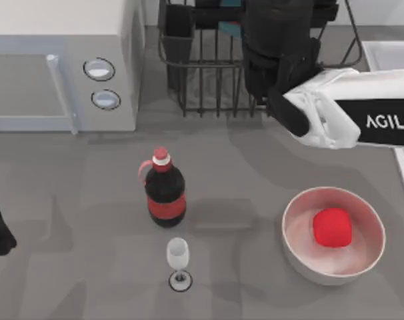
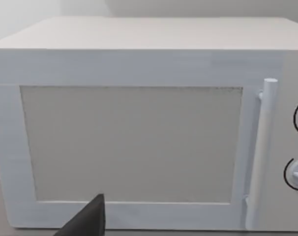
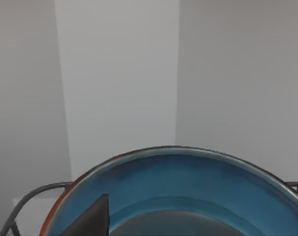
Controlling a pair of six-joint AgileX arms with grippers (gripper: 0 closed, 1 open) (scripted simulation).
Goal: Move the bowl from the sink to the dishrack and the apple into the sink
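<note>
teal-blue glaze with a thin red-orange rim line is filling the lower part of the right wrist view: the round bowl [image 3: 188, 182] is sitting close under the right end effector [image 3: 90, 219], with grey rack wires curving off at both sides of it. that suggests the bowl is being held over, or lowered into, the black wire dishrack [image 1: 209, 73] of upright bars at the back of the grey surface [image 1: 69, 200]. in the top view the right arm is reaching across from the right and covering the rack's right half, so whether the bowl is resting on the bars or hanging above them is not readable, and i cannot tell whether the right end effector is gripping it or has let go.

the pale white-grey sink [image 1: 389, 53] is lying just right of the rack. the small bright red apple [image 1: 333, 227] is sitting inside a larger whitish-silver bowl [image 1: 295, 250] near the front right, well apart from the sink, so that second half of the job is looking not yet done.

the left end effector [image 2: 87, 221] is hanging at the left edge of the surface, idle, facing a white microwave [image 2: 139, 123]; its state is not readable either.

a dark cola bottle [image 1: 165, 193] with a red cap and a clear wine glass [image 1: 178, 257] are standing mid-surface, clear of the right arm's likely path from rack to apple.
</note>
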